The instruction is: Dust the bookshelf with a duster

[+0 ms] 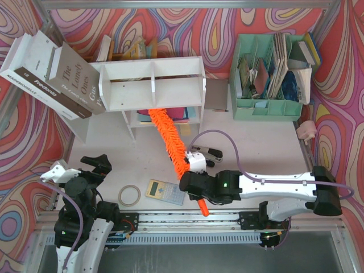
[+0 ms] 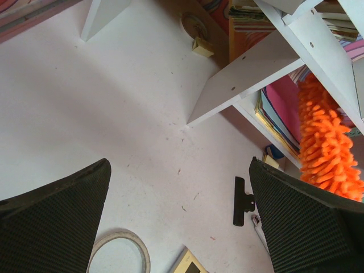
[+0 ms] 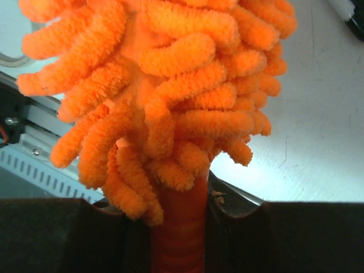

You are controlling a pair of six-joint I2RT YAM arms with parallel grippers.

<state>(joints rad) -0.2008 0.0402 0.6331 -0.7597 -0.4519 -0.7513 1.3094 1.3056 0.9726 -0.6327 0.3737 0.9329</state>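
Duster, handle clenched in the right pincer and tip inside the lower tier of the bookshelf, may drag out the papers lying there if swept hard, left pincer released.

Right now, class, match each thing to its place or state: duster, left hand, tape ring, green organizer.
Things:
1. duster
2. left hand
3. tape ring
4. green organizer

Places or states:
A. open, holding nothing
B. far right, stuffed with papers
C. gripped by the right hand, tip at the bookshelf
D. lying flat beside the calculator

Pairs: 1-C, 2-A, 3-D, 4-B
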